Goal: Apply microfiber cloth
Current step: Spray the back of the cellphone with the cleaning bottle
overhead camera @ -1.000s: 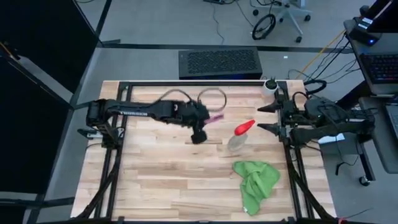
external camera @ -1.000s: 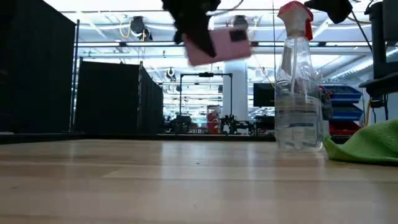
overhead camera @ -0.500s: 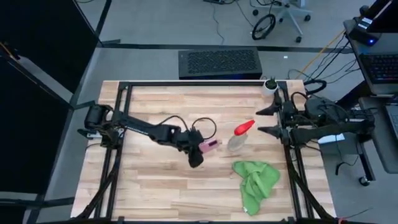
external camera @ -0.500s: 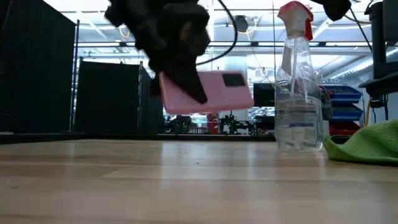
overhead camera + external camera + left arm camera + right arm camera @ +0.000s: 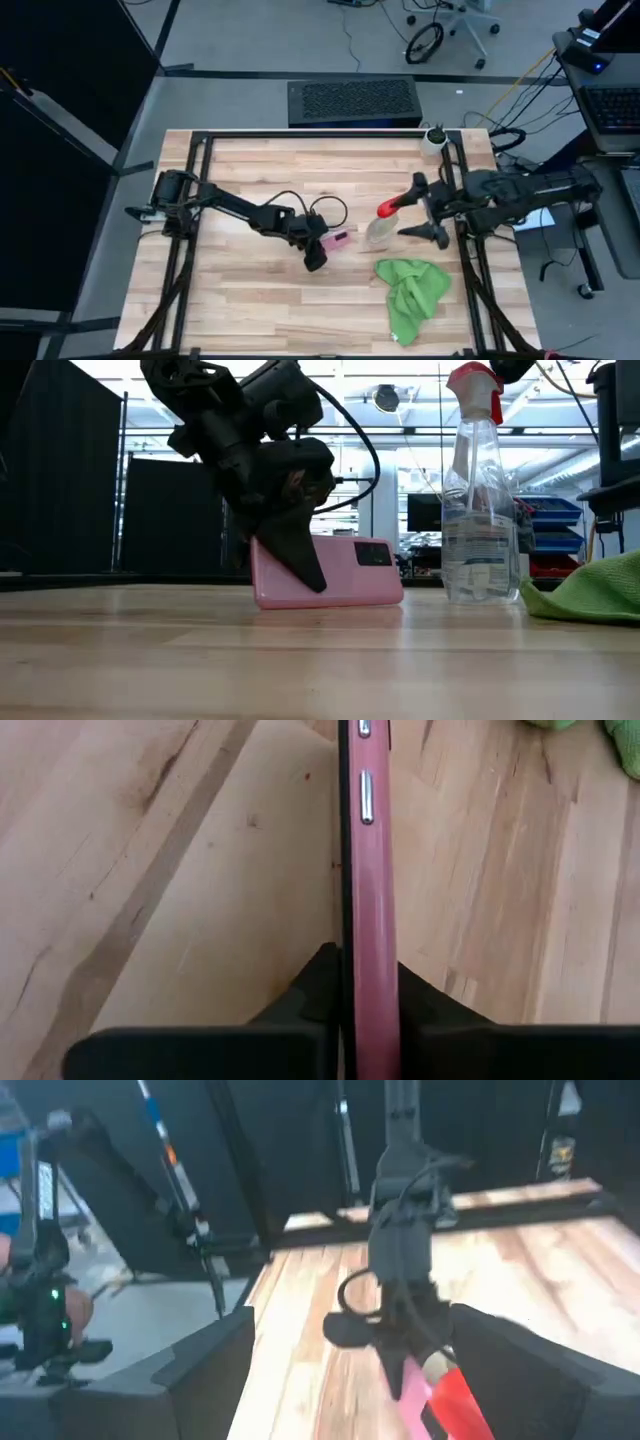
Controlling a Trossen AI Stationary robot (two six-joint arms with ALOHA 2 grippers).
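Note:
My left gripper (image 5: pixel 317 256) is at the table's middle, shut on a pink phone (image 5: pixel 339 240) that stands on one long edge (image 5: pixel 330 603) on the wood. The bright green microfiber cloth (image 5: pixel 412 290) lies crumpled at the near right; its edge (image 5: pixel 590 592) shows in the low view, and no gripper touches it. A clear spray bottle (image 5: pixel 381 226) with a red nozzle (image 5: pixel 474 384) stands upright between phone and cloth. My right gripper (image 5: pixel 416 210) is open just right of the bottle's nozzle. My left gripper pinches the phone's two flat faces (image 5: pixel 369 982) between its two fingers (image 5: pixel 318 988), near the end away from the camera lens. The fingers (image 5: pixel 291 550) slant down from above. The phone stands on edge, its lower long edge on the table.
A black frame (image 5: pixel 300 135) runs around the table. A white cup (image 5: pixel 434 138) sits at the far right corner. Bare wood lies on the near left (image 5: pixel 250 310). In the right wrist view, the left arm (image 5: pixel 402 1270) stands beyond my open fingers.
My left gripper has carried the phone from the far middle toward the near edge and down, and the phone now stands on its long edge on the table. My right gripper has moved toward the table's left, up to the spray bottle, and stays open.

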